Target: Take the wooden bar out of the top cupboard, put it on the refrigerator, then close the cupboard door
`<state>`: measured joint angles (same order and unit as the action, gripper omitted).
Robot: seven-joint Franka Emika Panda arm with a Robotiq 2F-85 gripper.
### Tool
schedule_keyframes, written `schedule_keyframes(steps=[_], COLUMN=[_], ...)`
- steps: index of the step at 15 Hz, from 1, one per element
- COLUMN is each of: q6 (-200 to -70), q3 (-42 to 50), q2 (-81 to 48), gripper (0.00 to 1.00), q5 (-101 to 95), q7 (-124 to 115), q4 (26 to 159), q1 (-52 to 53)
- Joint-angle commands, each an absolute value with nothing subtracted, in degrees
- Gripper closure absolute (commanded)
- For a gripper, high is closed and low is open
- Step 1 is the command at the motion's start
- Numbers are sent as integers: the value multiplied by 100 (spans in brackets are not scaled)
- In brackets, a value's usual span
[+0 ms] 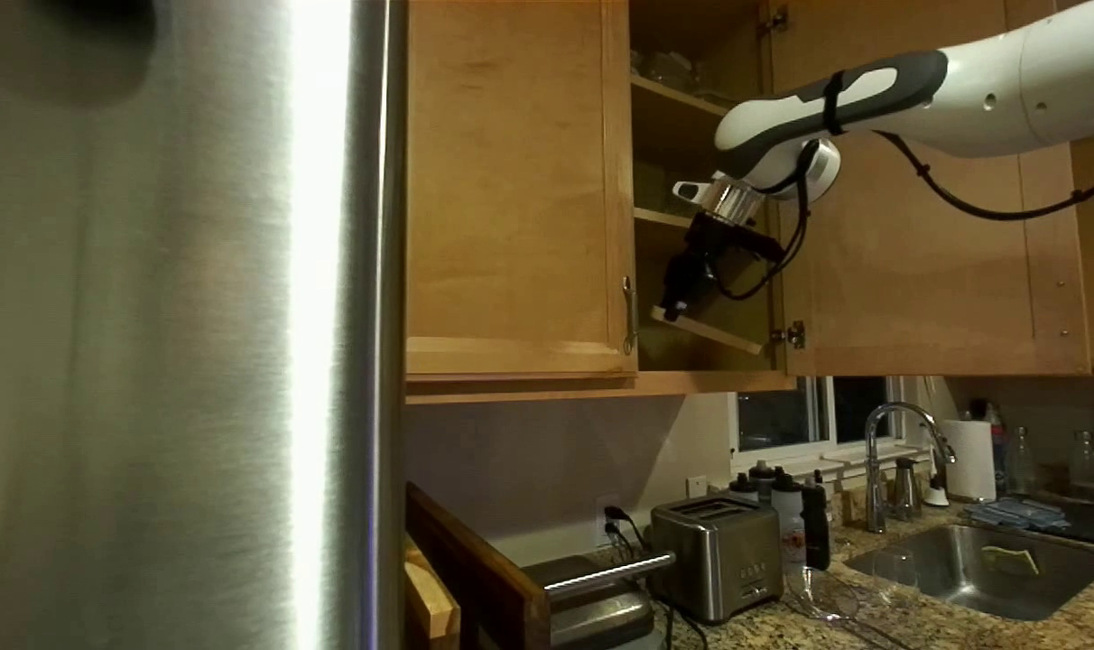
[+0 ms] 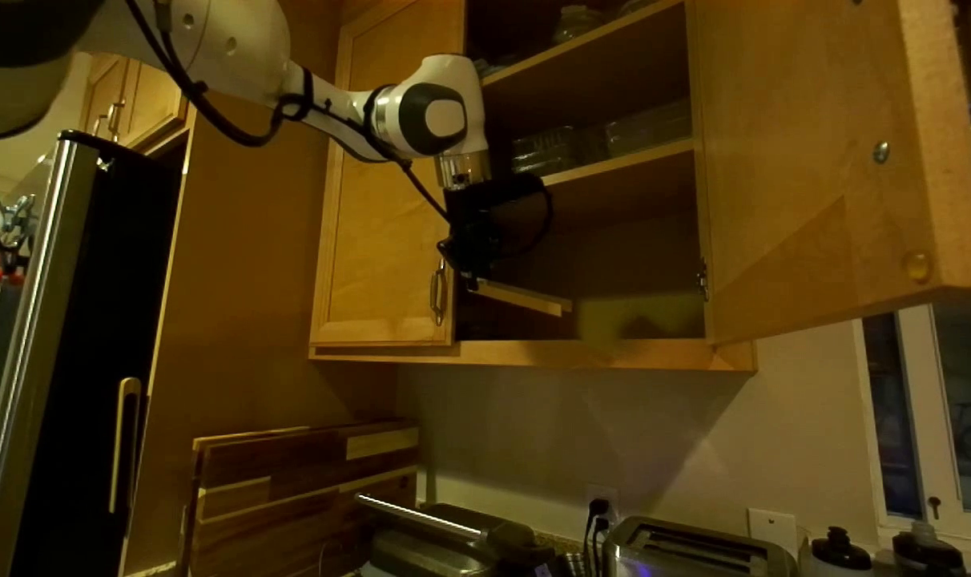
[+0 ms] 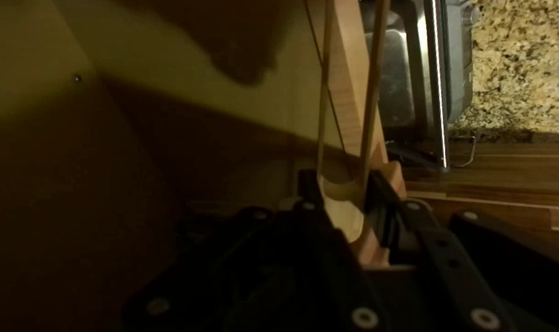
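Observation:
The wooden bar [image 1: 718, 335] is pale and slim, held by one end and sloping down to the right in both exterior views. My gripper [image 3: 343, 186] is shut on that end, a finger against each side in the wrist view. Bar and gripper hang at the lower opening of the top cupboard [image 2: 533, 353], above its floor; how far inside they are I cannot tell. The cupboard door [image 2: 798, 184] stands wide open on its right-hand hinges, inner face showing. The refrigerator [image 1: 195, 361] fills the left of an exterior view with brushed steel; its top surface is hidden.
Beside the opening is a shut neighbouring door [image 1: 511, 190] with a metal handle [image 1: 629, 314]. Inner shelves [image 2: 614, 164] hold glassware above the gripper. Below are a toaster [image 1: 718, 551], a steel appliance [image 3: 397, 74], cutting boards [image 2: 293, 481] and bottles [image 1: 789, 515].

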<state>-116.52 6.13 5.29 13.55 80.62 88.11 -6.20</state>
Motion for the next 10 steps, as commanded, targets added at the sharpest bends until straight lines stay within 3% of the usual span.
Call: schedule_keyframes(steps=[1,8,9,10], q6=[-11999,-11925,-11685,-11687], q3=[473,614,674,675], q2=[1646,2556,2203,2277], gripper=[93,93,71,71], q5=[1664,1861,1731,1728], q7=[7942,7863,7925,7913], q4=[10194,11241,10785,10882], q1=[-524,-31,-7,17])
